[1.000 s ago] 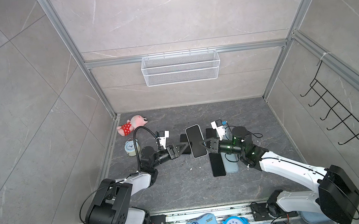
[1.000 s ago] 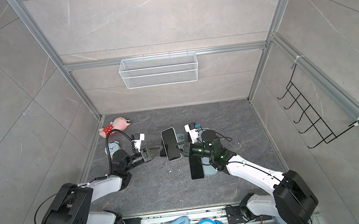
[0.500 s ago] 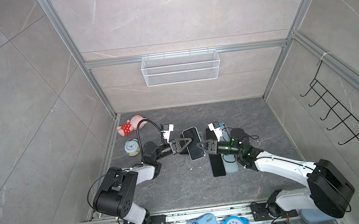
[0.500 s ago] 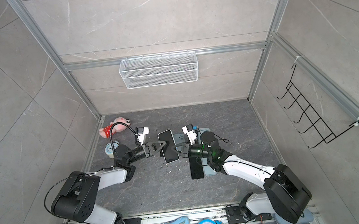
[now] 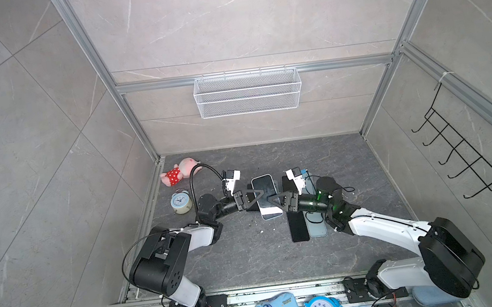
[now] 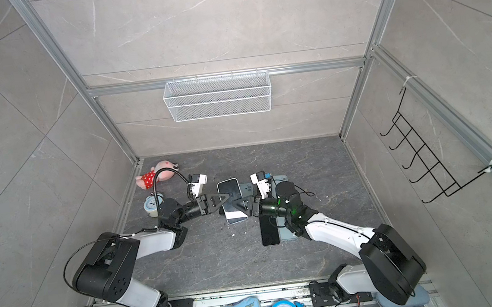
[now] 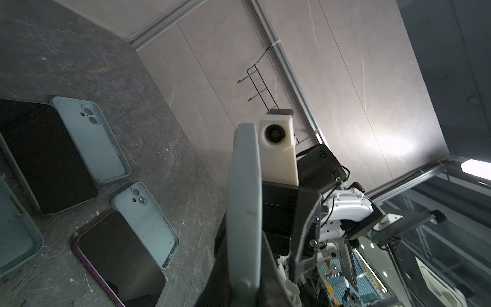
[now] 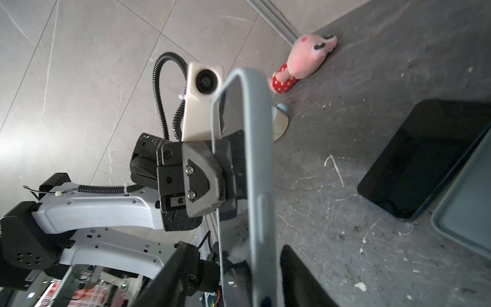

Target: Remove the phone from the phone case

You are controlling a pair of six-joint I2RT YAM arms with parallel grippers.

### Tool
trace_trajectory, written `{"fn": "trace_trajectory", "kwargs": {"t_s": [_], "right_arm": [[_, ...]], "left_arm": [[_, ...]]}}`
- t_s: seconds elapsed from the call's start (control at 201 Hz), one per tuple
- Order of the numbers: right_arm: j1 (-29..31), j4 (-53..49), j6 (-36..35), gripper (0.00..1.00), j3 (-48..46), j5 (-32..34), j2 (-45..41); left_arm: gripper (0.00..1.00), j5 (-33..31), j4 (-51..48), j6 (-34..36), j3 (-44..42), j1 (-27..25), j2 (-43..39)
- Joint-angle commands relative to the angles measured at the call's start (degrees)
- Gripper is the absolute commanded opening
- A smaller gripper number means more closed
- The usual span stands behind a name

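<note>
A phone (image 5: 264, 197) with a dark screen sits in a pale grey-blue phone case (image 8: 259, 172) and is held off the floor at mid scene, in both top views (image 6: 231, 202). My left gripper (image 5: 258, 194) is shut on its left long edge. In the left wrist view the case's edge (image 7: 244, 207) runs up between the dark fingers of the left gripper (image 7: 245, 268). My right gripper (image 5: 274, 200) stands at the phone's right edge. In the right wrist view the right gripper (image 8: 239, 276) is open, with a gap between each finger and the case.
On the floor lie a black phone (image 5: 298, 228), a light blue empty case (image 5: 317, 228), two more empty cases (image 7: 90, 138) (image 7: 144, 223) and a purple-edged phone (image 7: 119, 260). A pink plush toy (image 5: 179, 172) and a small clock (image 5: 180, 202) sit at the left. A wire basket (image 5: 247, 92) hangs on the back wall.
My left gripper reached in to the phone and shut on its left edge. My right gripper, shut on the phone before, has opened its jaws. The phone shifted slightly left.
</note>
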Motion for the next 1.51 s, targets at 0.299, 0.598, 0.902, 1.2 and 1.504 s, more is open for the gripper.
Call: {"fn": "trace_trajectory", "kwargs": {"t_s": [0.299,0.598,0.902,1.2,1.504], "right_arm": [[10.58,7.29,3.55,0.74,-10.25,23.94,-15.28],[15.95,24.64,8.22,0.73,-12.82,26.19,-9.49],[17.69,26.91,8.73,0.60,-13.05,27.57,-7.58],[18.06,27.71,8.58,0.38,-12.62,27.36,-6.28],[18.09,27.83,8.38,0.18,-12.41,27.26,-6.05]], "left_arm": [[0.00,-60.39,-27.60,5.74,-2.17,-17.54,-33.69],[0.00,-79.04,-22.89,2.66,-4.74,-29.14,-33.24],[0.00,-80.50,-18.82,2.09,-4.70,-31.15,-30.47],[0.00,-79.58,-16.34,2.37,-4.97,-31.71,-29.55],[0.00,-78.73,-15.33,2.68,-5.29,-31.81,-29.45]]}}
